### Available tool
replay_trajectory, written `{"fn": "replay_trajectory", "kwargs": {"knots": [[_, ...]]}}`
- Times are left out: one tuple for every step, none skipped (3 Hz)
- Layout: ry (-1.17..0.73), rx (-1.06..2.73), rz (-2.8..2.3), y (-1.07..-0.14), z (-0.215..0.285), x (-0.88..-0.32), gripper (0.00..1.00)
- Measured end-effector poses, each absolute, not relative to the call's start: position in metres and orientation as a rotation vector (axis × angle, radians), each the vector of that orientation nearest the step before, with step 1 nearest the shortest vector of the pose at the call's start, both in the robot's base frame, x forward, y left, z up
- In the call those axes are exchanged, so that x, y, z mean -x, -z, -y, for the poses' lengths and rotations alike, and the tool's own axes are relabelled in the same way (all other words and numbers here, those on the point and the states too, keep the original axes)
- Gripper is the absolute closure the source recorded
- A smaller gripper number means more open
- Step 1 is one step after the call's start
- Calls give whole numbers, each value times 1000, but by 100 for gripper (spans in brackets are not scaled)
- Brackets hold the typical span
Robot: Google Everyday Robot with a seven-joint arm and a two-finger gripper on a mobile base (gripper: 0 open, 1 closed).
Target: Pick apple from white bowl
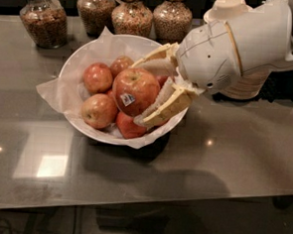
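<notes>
The fingers point(163, 106) clamp both sides of the apple point(133, 88). The gripper point(138, 92) holds it, sticker facing out, high among the other apples point(99, 110) in the white bowl point(141, 38). The grasp looks made, so next comes a steady lift, clear of the rim and above the worktop point(223, 158).

Red apple point(135, 91) (sticker fwd), clamped in end effector point(137, 93), over paper-lined white bowl point(79, 122)

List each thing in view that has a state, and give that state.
end effector, over the white bowl, shut on the apple.
apple, gripped, sticker facing the camera.
white bowl, upright on the table, paper-lined, holding other apples.
other apples, resting loose in the bowl.
jars, upright, filled, behind the bowl.
</notes>
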State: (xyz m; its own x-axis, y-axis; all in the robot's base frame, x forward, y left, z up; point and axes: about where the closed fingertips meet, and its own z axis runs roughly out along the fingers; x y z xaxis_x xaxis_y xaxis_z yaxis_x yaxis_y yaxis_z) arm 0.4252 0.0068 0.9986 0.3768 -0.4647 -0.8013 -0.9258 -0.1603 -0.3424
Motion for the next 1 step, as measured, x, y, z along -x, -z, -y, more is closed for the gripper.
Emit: {"fn": "replay_trajectory", "kwargs": {"knots": [[-673,1777,-1225,-999,-5,-425,100]]}}
